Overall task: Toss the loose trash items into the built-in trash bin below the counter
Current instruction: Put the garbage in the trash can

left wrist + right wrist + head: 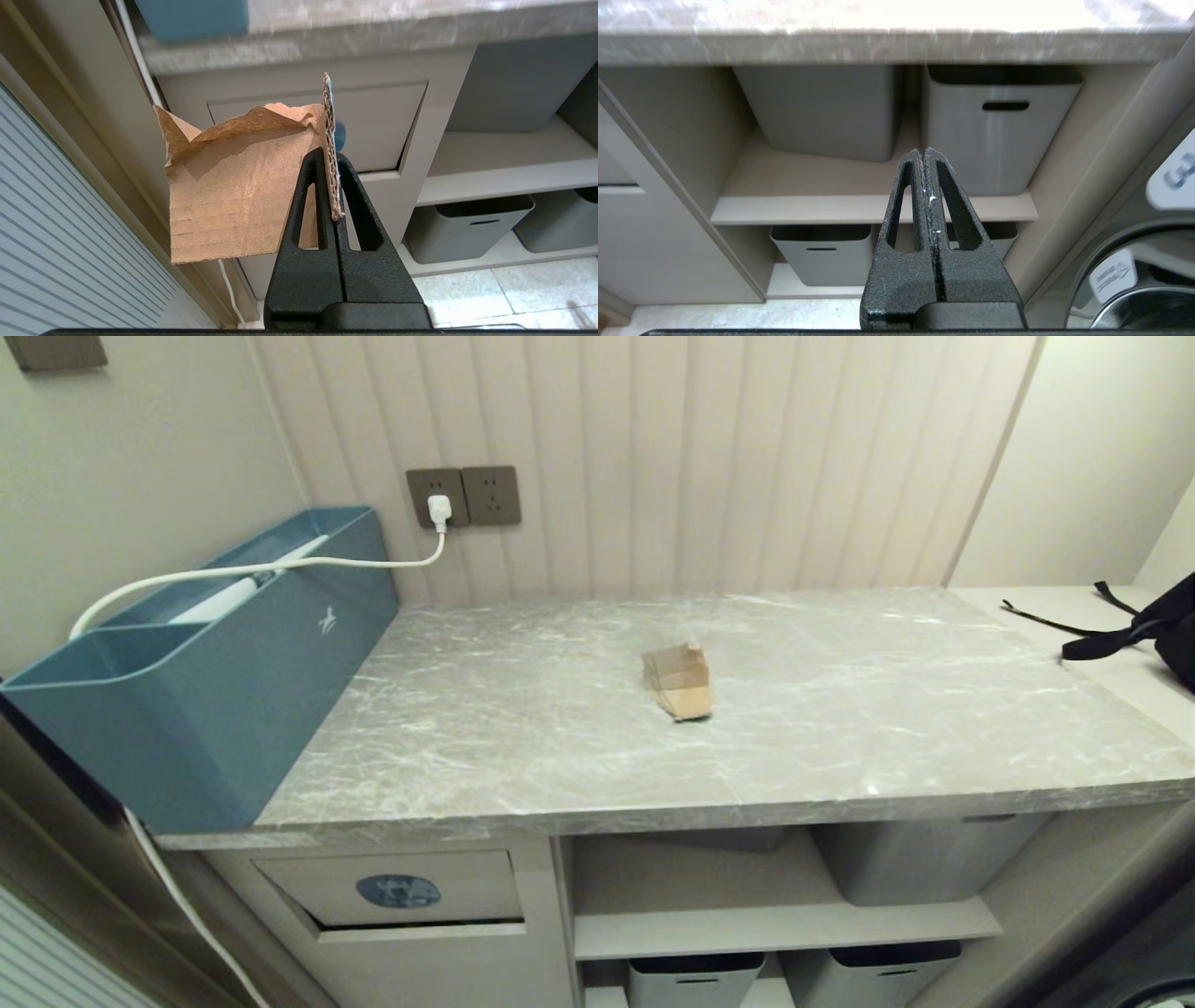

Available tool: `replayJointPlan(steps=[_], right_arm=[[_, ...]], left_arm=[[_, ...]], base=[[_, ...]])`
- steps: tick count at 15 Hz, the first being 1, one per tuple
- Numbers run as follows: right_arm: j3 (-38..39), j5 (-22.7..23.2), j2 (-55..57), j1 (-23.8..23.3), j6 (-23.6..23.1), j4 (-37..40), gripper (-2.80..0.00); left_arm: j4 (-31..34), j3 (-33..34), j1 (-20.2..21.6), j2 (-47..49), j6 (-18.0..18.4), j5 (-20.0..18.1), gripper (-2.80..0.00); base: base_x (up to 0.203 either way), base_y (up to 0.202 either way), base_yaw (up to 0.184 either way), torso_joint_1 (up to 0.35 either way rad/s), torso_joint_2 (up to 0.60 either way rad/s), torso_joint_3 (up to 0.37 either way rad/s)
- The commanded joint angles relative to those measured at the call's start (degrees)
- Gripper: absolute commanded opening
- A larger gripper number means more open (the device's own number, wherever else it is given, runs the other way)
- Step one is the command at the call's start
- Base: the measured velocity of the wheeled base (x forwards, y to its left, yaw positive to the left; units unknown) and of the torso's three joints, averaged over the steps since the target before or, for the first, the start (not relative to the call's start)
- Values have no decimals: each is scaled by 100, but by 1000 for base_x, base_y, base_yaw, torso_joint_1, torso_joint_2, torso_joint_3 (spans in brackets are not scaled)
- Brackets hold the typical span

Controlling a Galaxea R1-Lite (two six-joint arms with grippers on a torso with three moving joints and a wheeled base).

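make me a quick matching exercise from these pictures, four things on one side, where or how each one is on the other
Things:
1. cardboard scrap on the counter
2. cardboard scrap in the left gripper
3. right gripper
4. teal box

Places or states:
A. shut on nothing, facing the grey storage bins
B. at the counter's left end, against the wall
C. lying loose mid-slab
D. pinched by its edge in front of the trash bin flap

Pairs: 1-C, 2-D, 3-A, 4-B
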Motion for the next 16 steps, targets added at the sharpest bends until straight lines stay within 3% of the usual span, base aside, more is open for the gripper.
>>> replayJointPlan(steps=[1,16], right_arm=[[2,0,0,2,-5,-2,-280],[-4,0,-9,2,-11,-2,-280]], left_arm=[[1,0,0,2,3,-1,-280],[10,-9,0,-4,-7,-18,-280]], base=[[0,0,0,-241,539,299],[0,0,0,-208,495,286]])
